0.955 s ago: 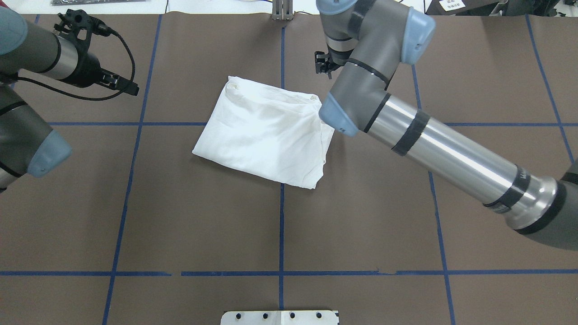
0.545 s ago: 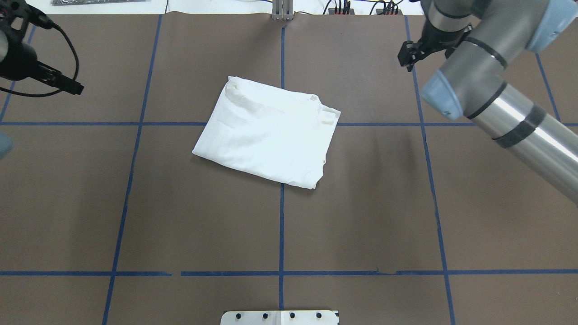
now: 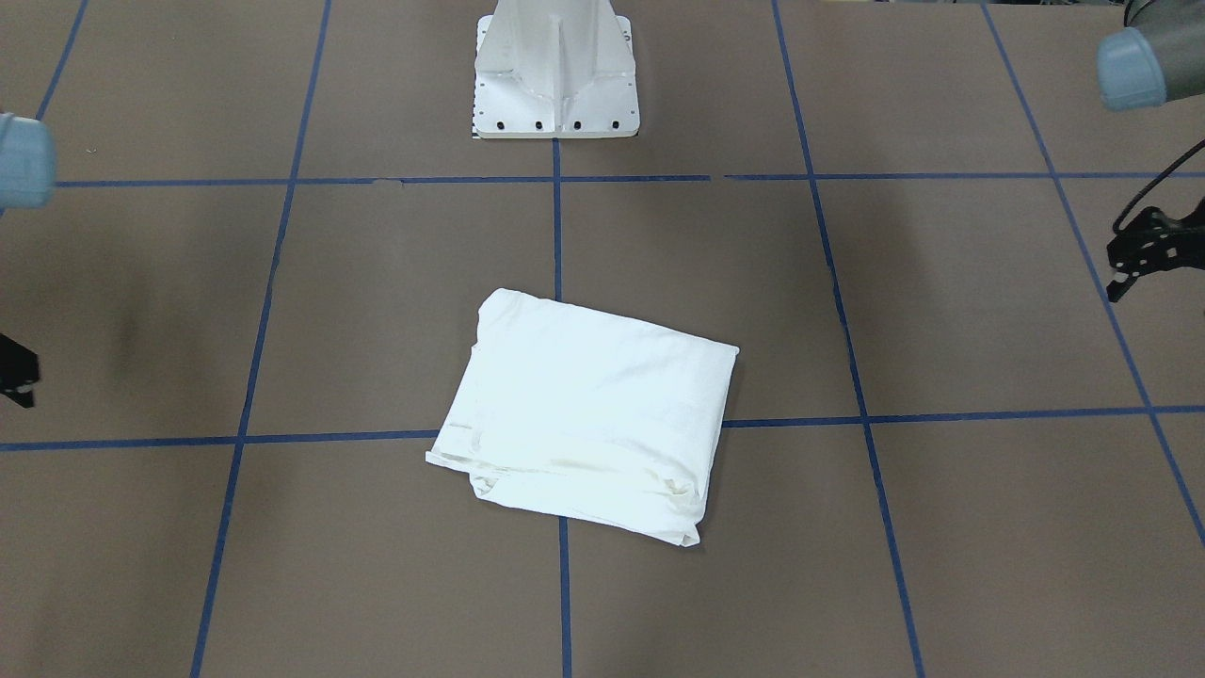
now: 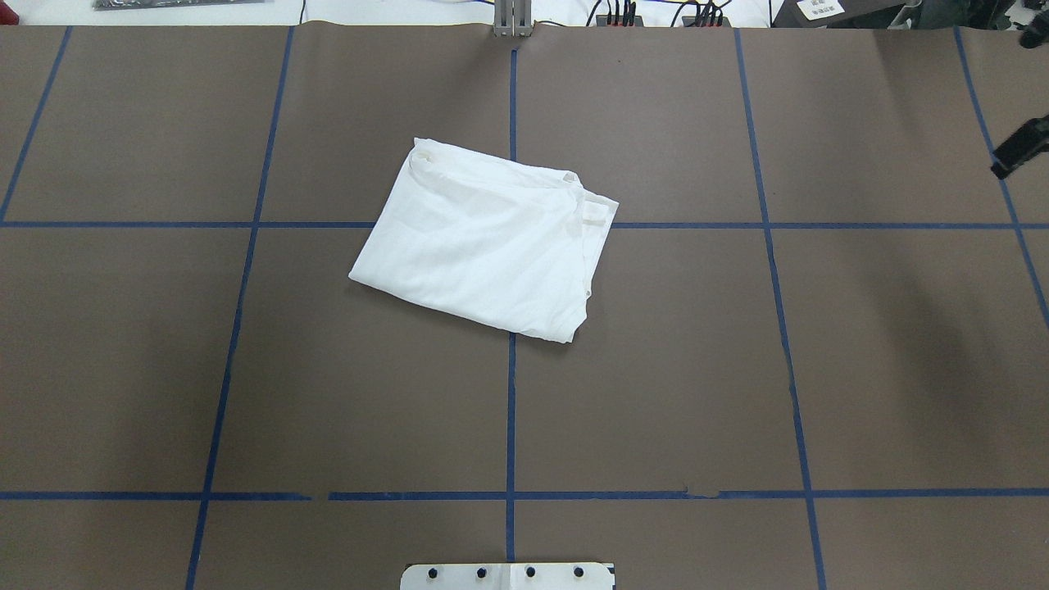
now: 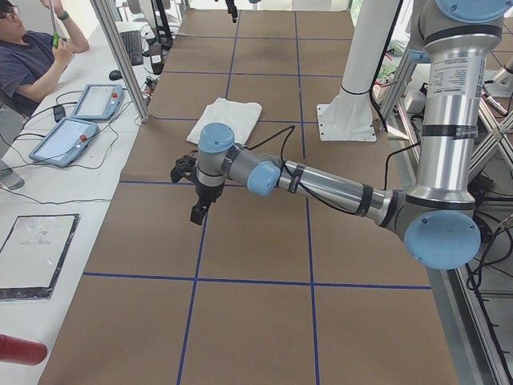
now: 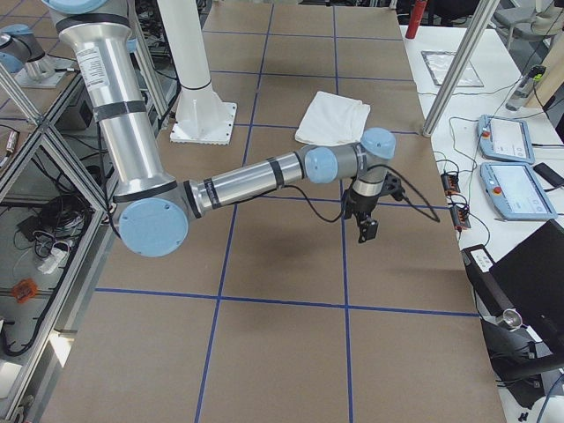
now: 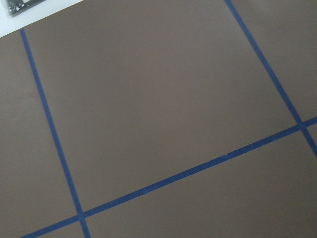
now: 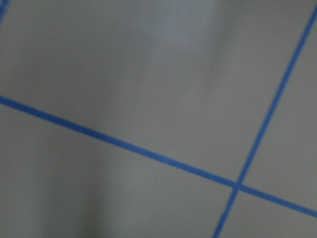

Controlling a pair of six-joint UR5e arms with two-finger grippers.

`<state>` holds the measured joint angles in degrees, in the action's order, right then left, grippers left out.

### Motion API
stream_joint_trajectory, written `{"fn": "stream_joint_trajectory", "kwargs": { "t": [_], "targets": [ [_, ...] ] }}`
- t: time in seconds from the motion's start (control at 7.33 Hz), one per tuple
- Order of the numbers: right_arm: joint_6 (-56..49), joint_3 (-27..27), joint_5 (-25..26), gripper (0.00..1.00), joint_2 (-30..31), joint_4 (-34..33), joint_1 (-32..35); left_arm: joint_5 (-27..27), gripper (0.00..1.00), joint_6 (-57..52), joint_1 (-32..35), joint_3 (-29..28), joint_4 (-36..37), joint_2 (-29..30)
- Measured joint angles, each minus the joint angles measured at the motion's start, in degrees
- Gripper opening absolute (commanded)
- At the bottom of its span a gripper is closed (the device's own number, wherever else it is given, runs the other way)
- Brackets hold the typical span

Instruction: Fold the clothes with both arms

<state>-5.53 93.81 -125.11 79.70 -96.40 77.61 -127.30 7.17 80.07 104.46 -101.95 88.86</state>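
clothes on my screen: one white shirt [image 4: 483, 246], folded into a skewed rectangle, lying flat near the middle of the brown table cover [image 4: 656, 393] across a crossing of blue tape lines [image 4: 510, 410]. the left gripper [image 5: 196, 213] and right gripper [image 6: 365, 227] hang over the cover at opposite ends, well apart from it, and i cannot tell how their jaws stand. past the table's edge a person [image 5: 32, 56] sits at a white bench with pendants [image 5: 98, 100]
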Motion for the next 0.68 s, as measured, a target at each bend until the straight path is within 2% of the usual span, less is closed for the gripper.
{"fn": "stream_joint_trajectory", "kwargs": {
  "t": [0.41, 0.68],
  "targets": [
    [-1.88, -0.20, -4.06, 1.00, 15.84, 11.46, 7.26, -0.72, 1.00, -4.59, 2.52, -0.61, 0.51, -5.94],
    [-1.93, 0.22, -6.34, 1.00, 18.69, 13.43, 10.81, -1.31, 1.00, -8.86, 5.76, -1.15, 2.29, -8.46]
  ]
}}
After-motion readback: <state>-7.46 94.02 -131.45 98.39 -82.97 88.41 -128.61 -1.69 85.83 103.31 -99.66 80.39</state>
